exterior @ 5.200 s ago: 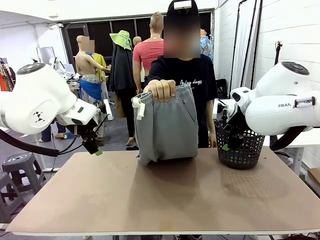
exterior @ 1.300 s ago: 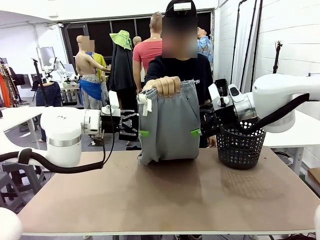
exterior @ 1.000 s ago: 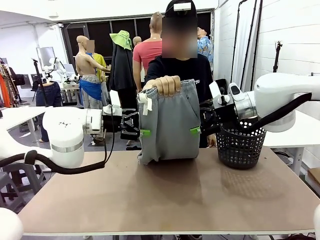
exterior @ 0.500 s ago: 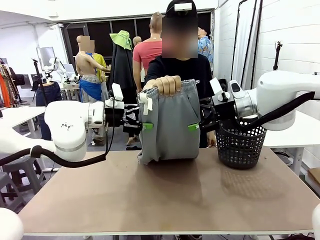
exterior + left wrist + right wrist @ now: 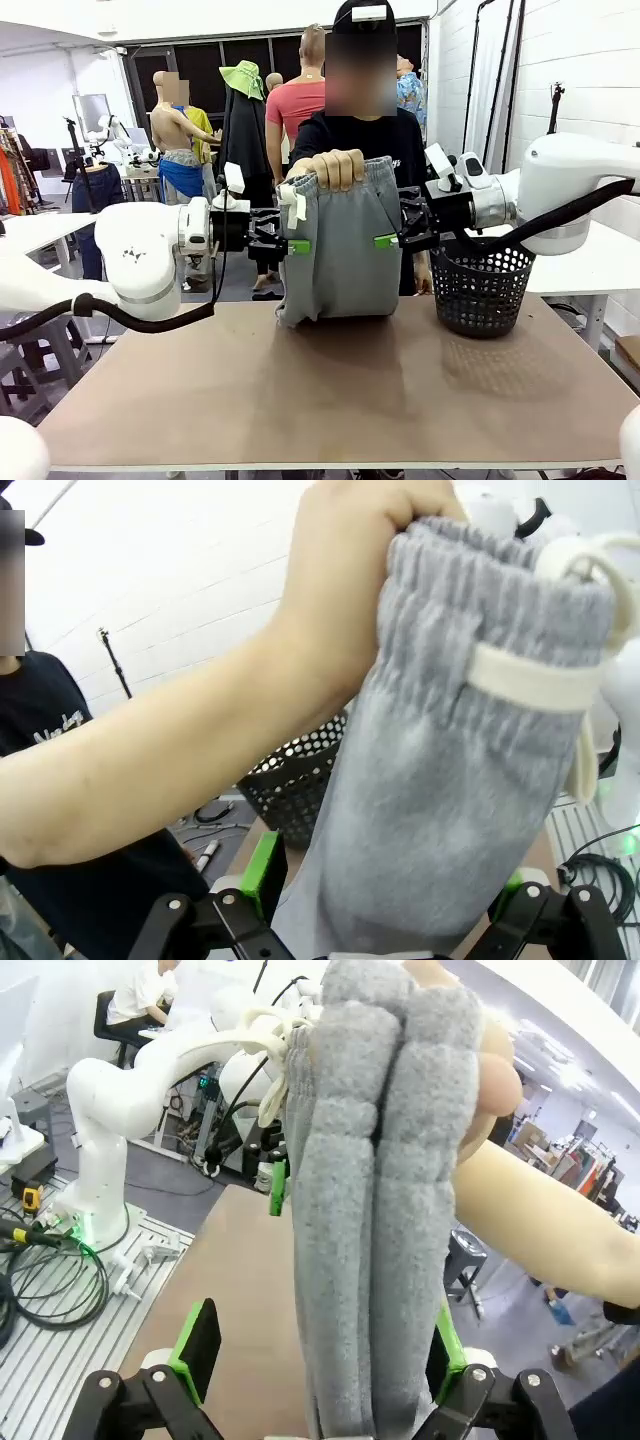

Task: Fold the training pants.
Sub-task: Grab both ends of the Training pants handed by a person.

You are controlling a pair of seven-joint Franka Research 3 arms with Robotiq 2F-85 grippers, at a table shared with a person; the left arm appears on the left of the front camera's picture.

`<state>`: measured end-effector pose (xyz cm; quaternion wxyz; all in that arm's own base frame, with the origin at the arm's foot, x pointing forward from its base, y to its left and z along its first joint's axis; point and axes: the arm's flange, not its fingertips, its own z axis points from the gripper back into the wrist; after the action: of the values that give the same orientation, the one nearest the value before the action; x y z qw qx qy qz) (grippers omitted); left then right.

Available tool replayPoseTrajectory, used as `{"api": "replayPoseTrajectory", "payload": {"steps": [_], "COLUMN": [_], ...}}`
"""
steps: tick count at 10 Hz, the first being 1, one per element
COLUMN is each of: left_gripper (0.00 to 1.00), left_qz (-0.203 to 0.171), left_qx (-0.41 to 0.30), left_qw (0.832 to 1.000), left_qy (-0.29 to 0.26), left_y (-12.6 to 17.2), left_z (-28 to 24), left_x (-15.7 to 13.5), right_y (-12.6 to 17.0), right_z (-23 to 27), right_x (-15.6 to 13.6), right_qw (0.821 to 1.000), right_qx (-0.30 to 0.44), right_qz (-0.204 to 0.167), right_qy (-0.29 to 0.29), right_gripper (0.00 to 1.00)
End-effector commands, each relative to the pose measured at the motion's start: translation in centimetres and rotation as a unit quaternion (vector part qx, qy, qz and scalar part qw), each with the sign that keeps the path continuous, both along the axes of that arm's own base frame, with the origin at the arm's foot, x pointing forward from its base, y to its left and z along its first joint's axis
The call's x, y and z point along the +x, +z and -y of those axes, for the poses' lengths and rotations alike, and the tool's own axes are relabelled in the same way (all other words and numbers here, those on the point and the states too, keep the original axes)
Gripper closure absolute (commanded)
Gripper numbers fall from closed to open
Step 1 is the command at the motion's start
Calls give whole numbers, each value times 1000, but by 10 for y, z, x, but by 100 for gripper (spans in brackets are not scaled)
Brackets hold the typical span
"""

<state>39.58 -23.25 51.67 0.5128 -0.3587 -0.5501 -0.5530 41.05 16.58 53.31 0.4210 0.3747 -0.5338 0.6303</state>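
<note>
Here, at the centre of the front view, we note the training pants (image 5: 340, 250) hanging bunched from a person's hand (image 5: 335, 168). The hand is clenched over the gathered waistband near the upper middle of the frame. The lower end of the cloth just reaches the far edge of the table (image 5: 330, 400). We judge the pants are held up this way so both arms can take them at mid-height from either side. The left gripper (image 5: 295, 246) sits at the cloth's left edge and the right gripper (image 5: 388, 240) at its right edge. In each wrist view the green pads (image 5: 262, 865) (image 5: 197, 1345) stand spread apart with grey jersey between them, not yet clamped; we cannot tell whether they touch the cloth. The off-white drawstring (image 5: 293, 208) dangles at the upper left of the garment. The black mesh basket (image 5: 482, 295) stands at the right, well clear of the grasp. As for writing, white print on the person's black shirt (image 5: 50, 730) shows at the left of the left wrist view but is too partial to read, and we see no label on the pants.
</note>
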Motion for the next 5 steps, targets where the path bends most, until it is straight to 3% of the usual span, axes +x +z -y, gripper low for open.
{"api": "replayPoseTrajectory", "payload": {"steps": [1, 5], "left_gripper": [0, 0], "left_qz": [-3, 11], "left_qx": [3, 14], "left_qw": [1000, 999], "left_qy": [-31, -28], "left_y": [5, 8], "left_z": [11, 16], "left_x": [0, -6], "right_y": [-1, 1], "right_z": [-9, -8], "right_x": [9, 9], "right_qw": [1000, 999], "right_qx": [14, 25], "right_qz": [-13, -21], "right_qy": [2, -7], "right_gripper": [0, 0]}}
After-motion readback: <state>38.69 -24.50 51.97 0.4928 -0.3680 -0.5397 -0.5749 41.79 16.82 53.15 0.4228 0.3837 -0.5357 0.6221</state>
